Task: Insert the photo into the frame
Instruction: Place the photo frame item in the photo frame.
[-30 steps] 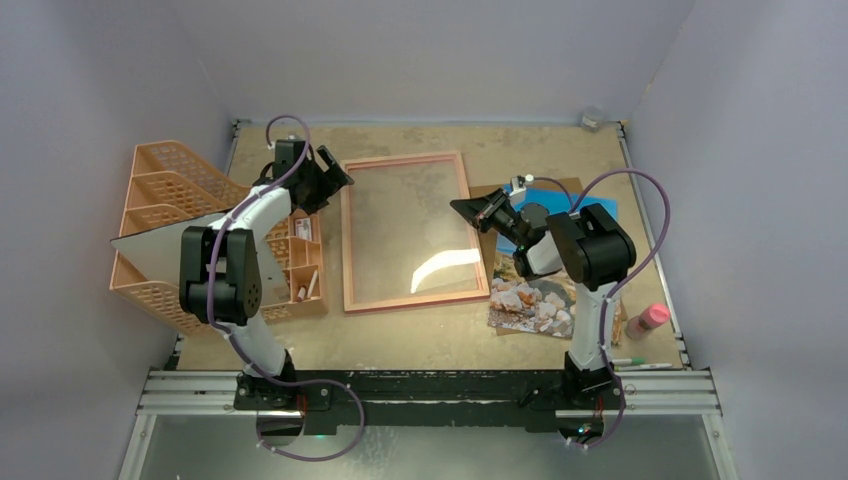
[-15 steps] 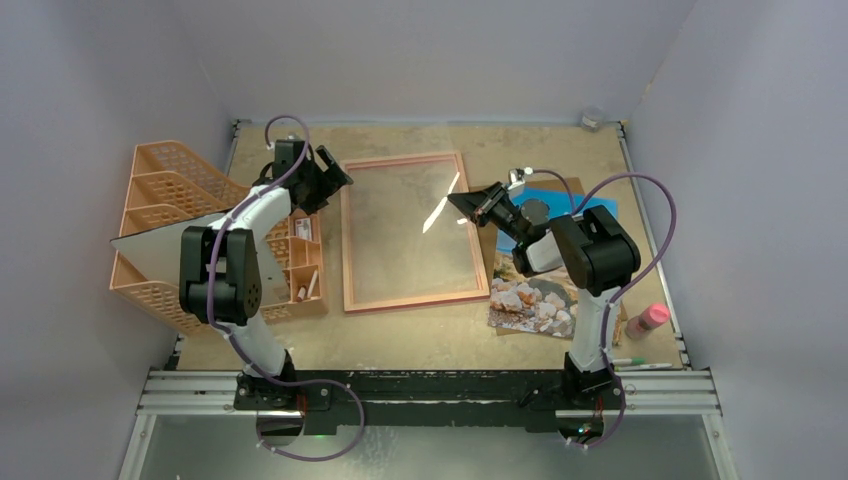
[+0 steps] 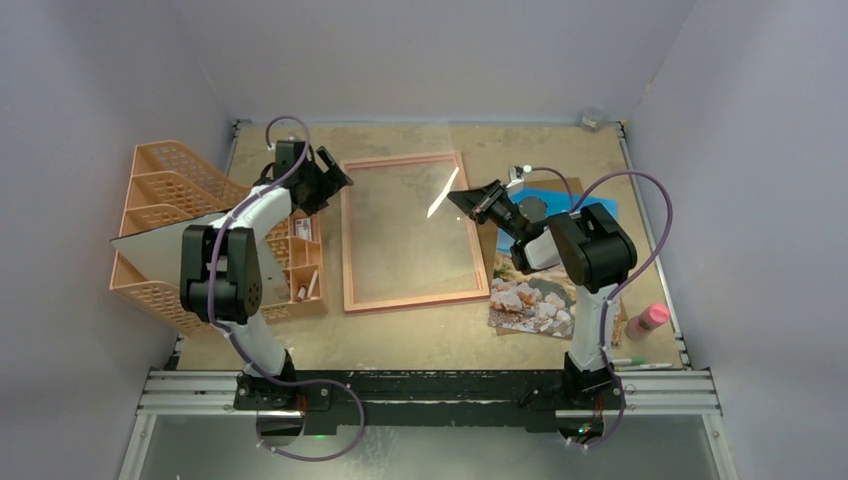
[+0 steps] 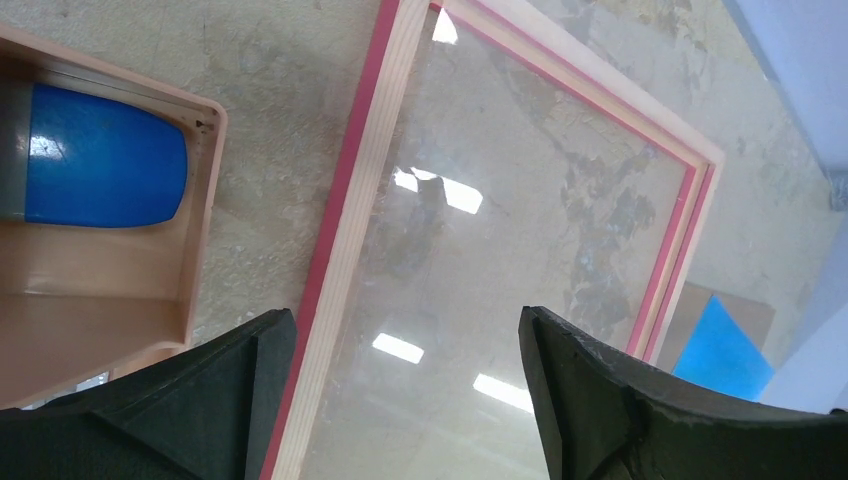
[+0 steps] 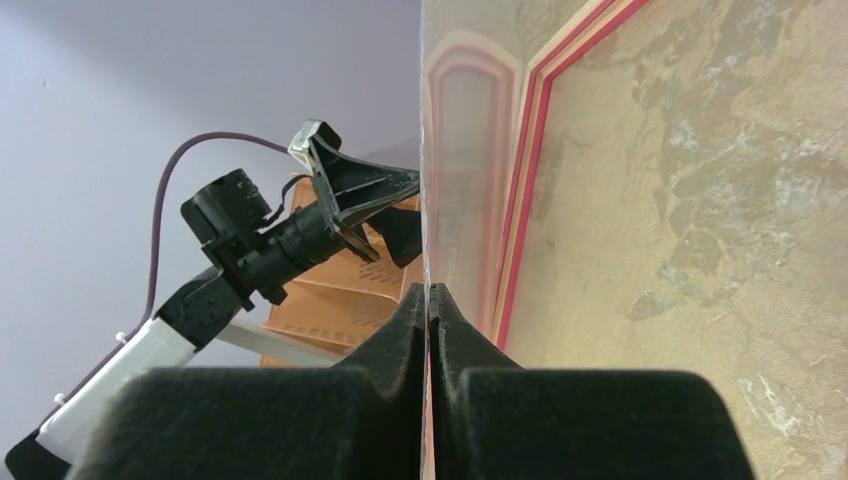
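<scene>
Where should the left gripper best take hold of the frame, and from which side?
The frame lies flat, so probably come from above onto its narrow left rail near the far corner, which lies between the open left gripper's fingers.

Even overhead light, soft shadows, glare streak on glass pane (image 3: 441, 192)

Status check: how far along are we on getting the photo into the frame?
Done: the frame lies back-up on the table with no backing on it. In hand: the right tool is shut on the clear pane, which looks tilted up off the frame; the left tool hovers open over the frame's far-left corner. Left: the photo lies face-up beside the frame, under the right arm, not yet inside.
</scene>
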You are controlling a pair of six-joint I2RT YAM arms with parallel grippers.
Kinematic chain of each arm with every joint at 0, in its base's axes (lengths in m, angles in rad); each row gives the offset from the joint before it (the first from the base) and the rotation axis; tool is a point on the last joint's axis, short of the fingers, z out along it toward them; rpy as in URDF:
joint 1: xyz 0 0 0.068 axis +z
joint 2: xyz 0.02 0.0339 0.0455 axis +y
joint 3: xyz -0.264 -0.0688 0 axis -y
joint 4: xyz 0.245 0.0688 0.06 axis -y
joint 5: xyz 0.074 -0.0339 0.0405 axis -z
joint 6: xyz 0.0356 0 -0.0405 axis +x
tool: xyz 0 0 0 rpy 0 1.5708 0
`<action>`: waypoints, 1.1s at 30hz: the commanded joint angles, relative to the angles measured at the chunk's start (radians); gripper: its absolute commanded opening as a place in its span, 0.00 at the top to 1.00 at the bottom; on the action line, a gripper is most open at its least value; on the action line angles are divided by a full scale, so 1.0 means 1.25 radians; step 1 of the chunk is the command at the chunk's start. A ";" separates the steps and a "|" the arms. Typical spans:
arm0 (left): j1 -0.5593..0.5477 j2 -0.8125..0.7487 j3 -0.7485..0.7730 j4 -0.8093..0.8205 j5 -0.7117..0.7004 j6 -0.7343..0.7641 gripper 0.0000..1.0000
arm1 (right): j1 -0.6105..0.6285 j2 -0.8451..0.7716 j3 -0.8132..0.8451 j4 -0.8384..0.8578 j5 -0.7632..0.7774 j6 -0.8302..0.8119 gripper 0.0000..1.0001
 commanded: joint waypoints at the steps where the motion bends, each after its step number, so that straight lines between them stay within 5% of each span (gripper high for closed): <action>1: 0.007 0.013 0.004 0.013 0.002 -0.008 0.14 | 0.005 0.003 0.016 0.024 0.023 -0.025 1.00; 33: 0.005 0.054 -0.049 0.021 0.010 0.017 0.15 | 0.005 -0.010 0.002 -0.121 0.009 0.078 1.00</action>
